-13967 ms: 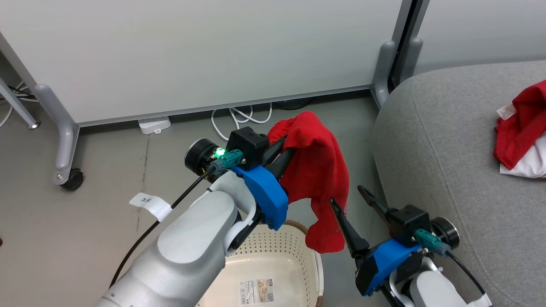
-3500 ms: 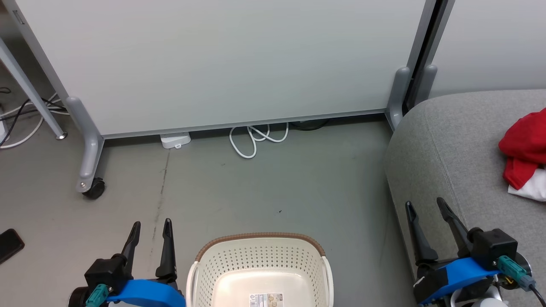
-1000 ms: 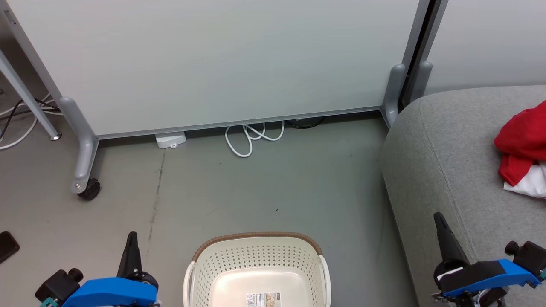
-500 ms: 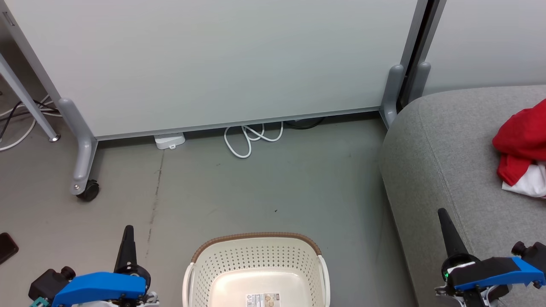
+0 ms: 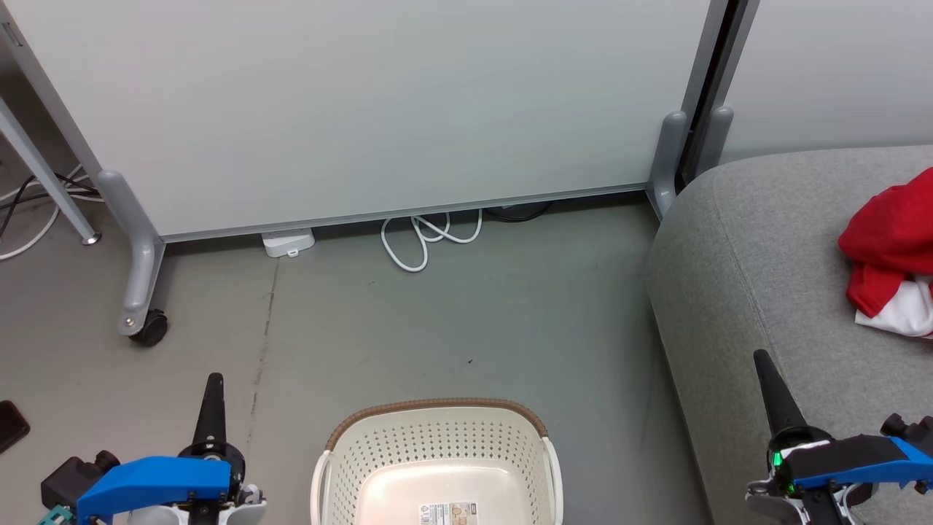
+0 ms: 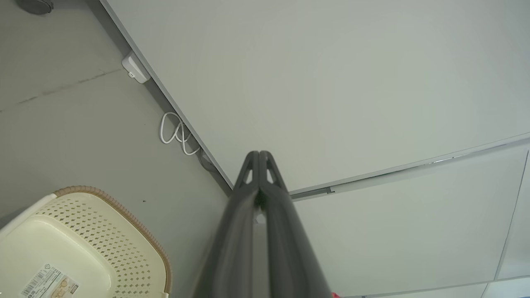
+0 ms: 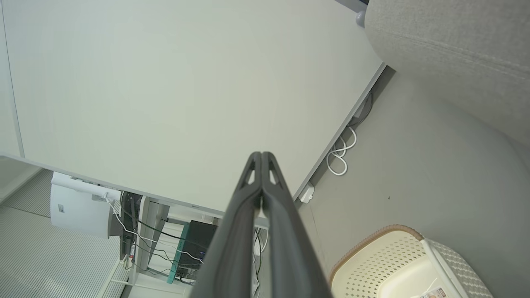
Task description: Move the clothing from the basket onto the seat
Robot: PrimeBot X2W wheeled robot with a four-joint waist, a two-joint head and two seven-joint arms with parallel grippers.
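The cream basket (image 5: 437, 467) with its brown rim stands on the floor at the bottom middle, holding nothing but its label sticker; it also shows as the basket (image 6: 83, 244) and the basket (image 7: 405, 265) in the wrist views. Red clothing (image 5: 889, 248) with a white patch lies piled on the grey seat (image 5: 758, 270) at the right edge. My left gripper (image 5: 214, 383) stands shut at the lower left, left of the basket, fingertips pressed together (image 6: 258, 154). My right gripper (image 5: 762, 359) is shut at the lower right over the seat's front, tips together (image 7: 261, 154).
A pale partition panel (image 5: 364, 102) on grey wheeled legs (image 5: 138, 277) closes the back. A white cable loop (image 5: 426, 237) and a small white box (image 5: 288, 242) lie at its foot. A dark flat object (image 5: 11, 426) rests on the floor at far left.
The red garment my left gripper held above the basket now lies on the seat. Both arms have drawn back to the bottom corners, turned on edge, and their fingers have shut.
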